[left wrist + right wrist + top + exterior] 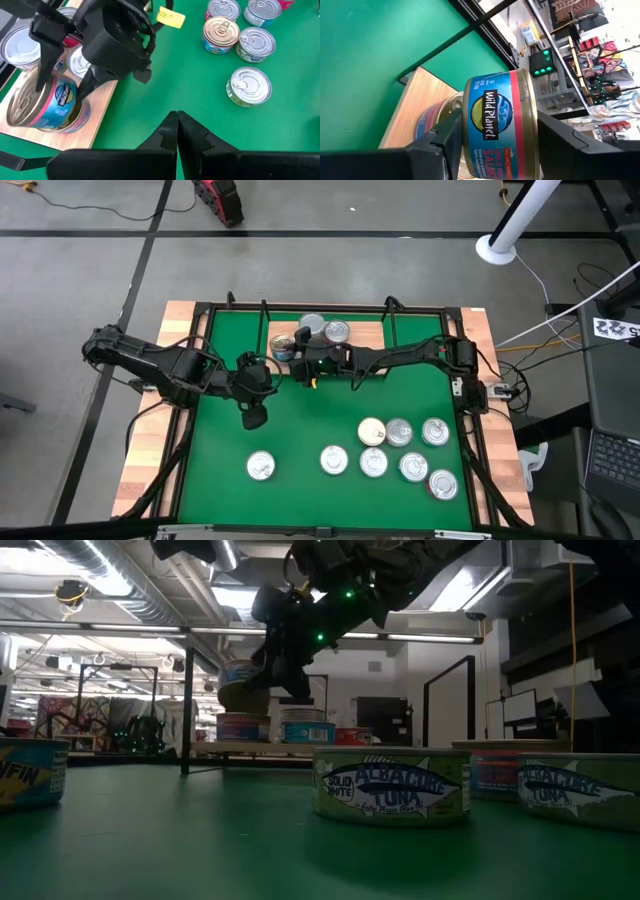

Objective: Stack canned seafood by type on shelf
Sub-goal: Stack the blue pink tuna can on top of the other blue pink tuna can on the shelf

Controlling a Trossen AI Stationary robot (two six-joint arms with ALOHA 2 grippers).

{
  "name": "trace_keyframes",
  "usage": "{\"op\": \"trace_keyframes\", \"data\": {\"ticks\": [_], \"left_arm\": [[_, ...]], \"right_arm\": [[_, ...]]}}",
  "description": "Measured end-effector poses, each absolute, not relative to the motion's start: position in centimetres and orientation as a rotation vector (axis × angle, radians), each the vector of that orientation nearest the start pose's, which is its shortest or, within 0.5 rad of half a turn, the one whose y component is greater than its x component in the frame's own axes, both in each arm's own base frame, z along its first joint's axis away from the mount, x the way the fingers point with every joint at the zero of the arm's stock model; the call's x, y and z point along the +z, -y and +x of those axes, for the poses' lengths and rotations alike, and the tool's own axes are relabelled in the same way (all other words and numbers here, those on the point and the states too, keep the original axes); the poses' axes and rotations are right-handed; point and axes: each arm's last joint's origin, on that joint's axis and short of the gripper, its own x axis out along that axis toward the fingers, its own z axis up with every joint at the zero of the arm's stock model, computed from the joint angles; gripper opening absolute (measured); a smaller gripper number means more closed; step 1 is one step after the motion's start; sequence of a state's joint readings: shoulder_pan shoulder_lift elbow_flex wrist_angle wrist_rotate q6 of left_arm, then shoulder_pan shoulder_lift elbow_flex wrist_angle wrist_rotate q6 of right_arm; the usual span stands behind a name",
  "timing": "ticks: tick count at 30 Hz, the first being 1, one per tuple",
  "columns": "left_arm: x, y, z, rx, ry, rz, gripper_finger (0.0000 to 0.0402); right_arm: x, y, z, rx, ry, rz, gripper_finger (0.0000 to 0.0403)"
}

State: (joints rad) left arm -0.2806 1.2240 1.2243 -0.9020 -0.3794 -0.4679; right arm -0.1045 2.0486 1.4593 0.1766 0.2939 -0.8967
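A blue and red salmon tin (501, 125) is clamped between the fingers of the right gripper (292, 350), held over the left end of the light-wood shelf (102, 105), directly above another tin (57, 116) that rests on the board. Beside it on the shelf sit more tins (337, 331). The left gripper (178, 125) hangs over the green mat (300, 415) just off the shelf's front edge, fingers pressed together and holding nothing. Farther from the shelf, eight tins (399, 433) lie scattered on the mat
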Motion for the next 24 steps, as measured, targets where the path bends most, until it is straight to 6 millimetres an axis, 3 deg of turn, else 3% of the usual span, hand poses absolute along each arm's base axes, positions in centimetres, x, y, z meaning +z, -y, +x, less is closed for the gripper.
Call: {"op": "trace_keyframes", "data": {"ticks": [15, 24], "left_arm": [[33.8, 5.5, 22.8, 0.287, -0.805, -0.150, 0.0000], [33.8, 5.5, 22.8, 0.289, -0.804, -0.155, 0.0000]], "right_arm": [[20.8, 6.7, 46.3, -0.196, -0.580, -0.905, 0.0195], [20.8, 6.9, 46.3, -0.148, -0.557, -0.894, 0.0226]]}}
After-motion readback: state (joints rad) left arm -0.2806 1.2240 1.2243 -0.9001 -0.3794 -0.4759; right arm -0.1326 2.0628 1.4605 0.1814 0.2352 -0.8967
